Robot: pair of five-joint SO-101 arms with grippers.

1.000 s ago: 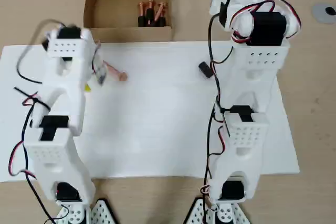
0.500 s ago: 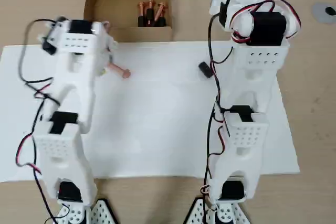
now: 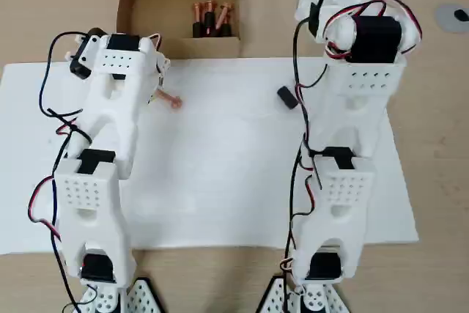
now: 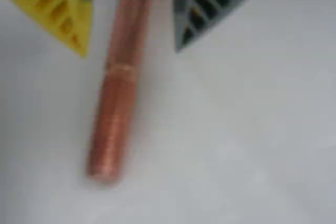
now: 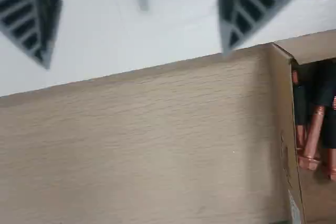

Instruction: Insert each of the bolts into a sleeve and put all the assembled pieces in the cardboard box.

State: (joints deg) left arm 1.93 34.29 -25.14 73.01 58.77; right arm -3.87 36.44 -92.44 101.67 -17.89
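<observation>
The left arm (image 3: 110, 108) has swung toward the cardboard box (image 3: 130, 5) since the earlier frame, leaving the bolt (image 3: 170, 100) on the sheet.

From above, three copper-and-black assembled pieces (image 3: 211, 20) lie side by side in the box. One small black sleeve (image 3: 286, 97) lies on the smooth white sheet (image 3: 234, 166), beside the right arm (image 3: 359, 42).

At the left wrist, the left gripper (image 4: 131, 48), with one yellow and one grey ribbed finger, is open over the bolt. The round copper shank (image 4: 118, 108) slants across the sheet.

At the right wrist, the right gripper (image 5: 136, 55) is spread wide and holds nothing, above the sheet's edge and the wood-grain table (image 5: 157, 145).
</observation>
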